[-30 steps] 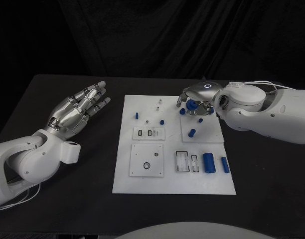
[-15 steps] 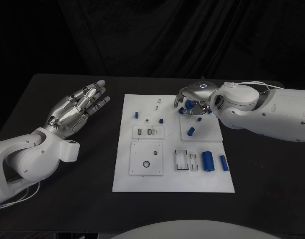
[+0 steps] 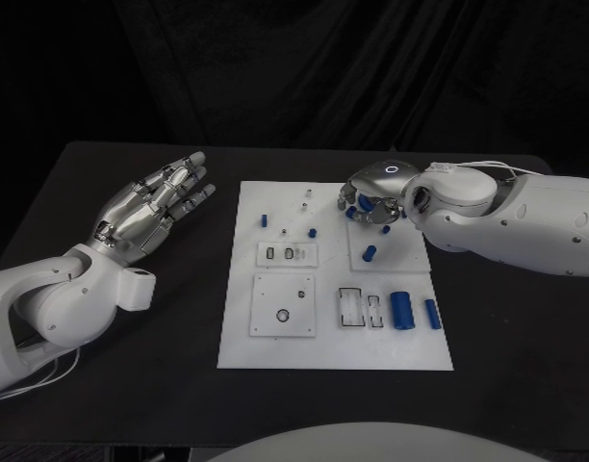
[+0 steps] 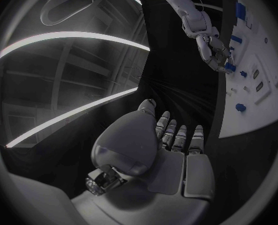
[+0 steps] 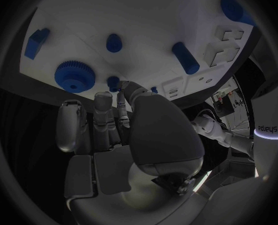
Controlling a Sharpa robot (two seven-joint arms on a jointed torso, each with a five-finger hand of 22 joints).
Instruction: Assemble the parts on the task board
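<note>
Still early, by the look of it: most parts lie loose on the board (image 3: 240, 346). Just beyond the right hand's (image 3: 375, 199) fingers (image 5: 103, 116), a blue gear (image 5: 76, 75) and a small peg (image 5: 114, 43) stand on the white plate. Farther out from those fingertips lie a longer cylinder (image 5: 185, 58) and a blue block (image 5: 35, 42). Whether the right fingers pinch anything cannot be told; they curl toward a small blue piece at their tips, but contact is hidden. Two larger cylinders (image 3: 403, 311) lie flat well short of that hand, toward the robot, beside open slots, so several insertions seem left to do.

The left hand (image 3: 149, 210) hovers over the tabletop (image 3: 87, 192) beside the board, fingers spread and holding nothing.

The word "sharpa" (image 5: 270, 128) reads beside a glowing ring in the right wrist view. No other writing is legible.
</note>
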